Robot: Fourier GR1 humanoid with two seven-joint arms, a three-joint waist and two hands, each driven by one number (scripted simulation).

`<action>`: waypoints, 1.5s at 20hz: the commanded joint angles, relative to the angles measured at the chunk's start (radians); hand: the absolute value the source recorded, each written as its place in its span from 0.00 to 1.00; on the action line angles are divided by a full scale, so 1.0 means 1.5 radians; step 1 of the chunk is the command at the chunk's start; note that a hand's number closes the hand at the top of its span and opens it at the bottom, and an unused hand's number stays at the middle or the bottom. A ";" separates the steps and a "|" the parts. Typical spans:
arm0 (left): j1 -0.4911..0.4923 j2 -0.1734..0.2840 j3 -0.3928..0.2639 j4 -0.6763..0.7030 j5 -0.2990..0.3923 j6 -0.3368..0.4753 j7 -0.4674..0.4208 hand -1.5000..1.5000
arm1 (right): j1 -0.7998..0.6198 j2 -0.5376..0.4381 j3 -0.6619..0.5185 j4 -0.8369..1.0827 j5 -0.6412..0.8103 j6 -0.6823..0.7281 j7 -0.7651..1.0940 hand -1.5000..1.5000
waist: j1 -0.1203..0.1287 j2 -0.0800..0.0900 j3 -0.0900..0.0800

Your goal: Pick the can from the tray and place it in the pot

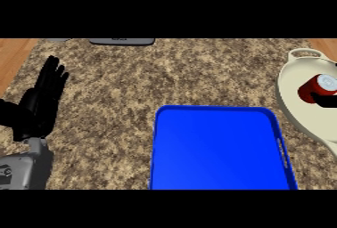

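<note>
A red can (318, 87) with a pale top lies tilted inside the cream pot (294, 95) at the right edge. Only a few black fingers of my right hand (328, 100) show at that edge; they curl against the can's lower side, and the rest of the hand is cut off. The blue tray (217, 151) sits in the lower middle with nothing on it. My left hand (41, 100) rests open at the far left, fingers up, away from the tray.
A grey flat object (122, 41) lies at the counter's far edge. Wooden surface (14, 53) shows beyond the speckled counter at the upper left. The pot's handle loop (304, 53) points to the far side.
</note>
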 commanded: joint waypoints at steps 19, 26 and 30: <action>0.008 -0.006 -0.009 -0.042 -0.009 0.006 0.020 0.50 | -0.032 -0.141 -0.244 0.258 -0.316 0.279 -0.326 0.00 | -0.001 0.001 0.001; 0.009 -0.024 -0.024 -0.024 -0.025 0.014 0.011 0.50 | 0.016 -0.243 -0.260 0.293 -0.351 0.422 -0.333 0.00 | -0.008 0.000 0.001; 0.023 -0.001 0.006 -0.041 0.005 -0.009 0.017 0.50 | 0.059 -0.259 -0.252 0.302 -0.353 0.442 -0.362 0.00 | -0.006 -0.002 0.001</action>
